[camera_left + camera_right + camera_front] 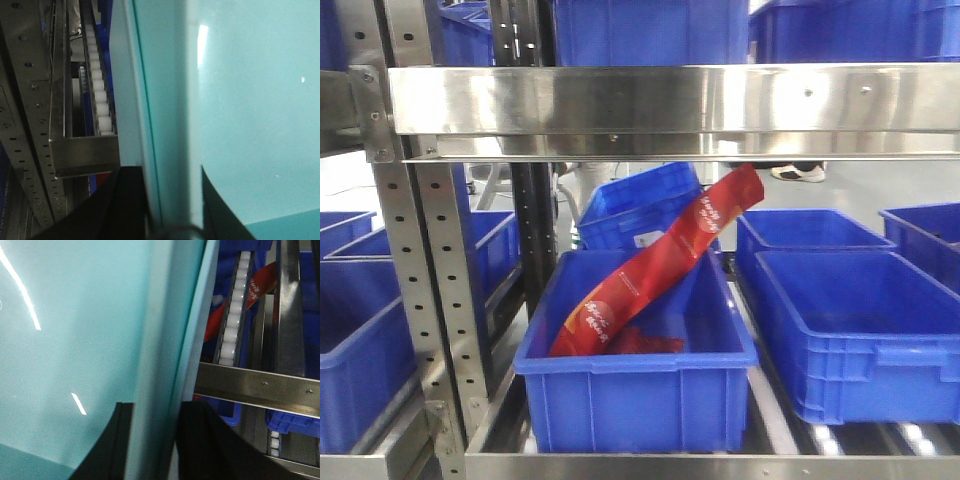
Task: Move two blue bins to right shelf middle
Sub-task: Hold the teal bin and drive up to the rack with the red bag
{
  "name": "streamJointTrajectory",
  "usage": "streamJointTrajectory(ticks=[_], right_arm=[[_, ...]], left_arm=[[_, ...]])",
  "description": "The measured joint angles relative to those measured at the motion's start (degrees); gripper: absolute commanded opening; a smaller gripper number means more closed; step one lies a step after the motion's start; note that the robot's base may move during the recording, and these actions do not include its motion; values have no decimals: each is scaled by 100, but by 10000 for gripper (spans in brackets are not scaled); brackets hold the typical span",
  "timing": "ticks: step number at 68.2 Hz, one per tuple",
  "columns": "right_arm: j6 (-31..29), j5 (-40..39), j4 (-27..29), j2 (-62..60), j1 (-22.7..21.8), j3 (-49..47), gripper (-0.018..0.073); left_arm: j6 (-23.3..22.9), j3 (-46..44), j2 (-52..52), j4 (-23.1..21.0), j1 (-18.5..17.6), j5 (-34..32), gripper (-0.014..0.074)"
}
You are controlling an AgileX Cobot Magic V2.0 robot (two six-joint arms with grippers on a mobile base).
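A pale sky-blue bin [240, 100] fills most of the left wrist view. My left gripper [167, 172] is shut on its side wall, one black finger [125, 200] outside and the other inside. In the right wrist view the blue bin [75, 315] shows again, and my right gripper [157, 407] is shut on its opposite wall in the same way. The right shelf middle shows as a polished steel front rail [670, 100] across the front view. Its rail [85, 152] and white rollers [100, 95] lie just beside the bin. Neither the bin nor the grippers appear in the front view.
Royal-blue crates stand on the level below; the nearest crate [640, 370] holds a long red packet [660, 265], with another crate [860, 330] to its right. A perforated steel upright [420, 280] stands at left. More crates sit above the rail.
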Motion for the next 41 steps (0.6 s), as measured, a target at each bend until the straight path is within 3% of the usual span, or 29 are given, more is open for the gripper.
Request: streamJointTrajectory(ticks=[41], right_arm=[[0, 0, 0, 0, 0, 0, -154]], left_arm=[[0, 0, 0, 0, 0, -11, -111]])
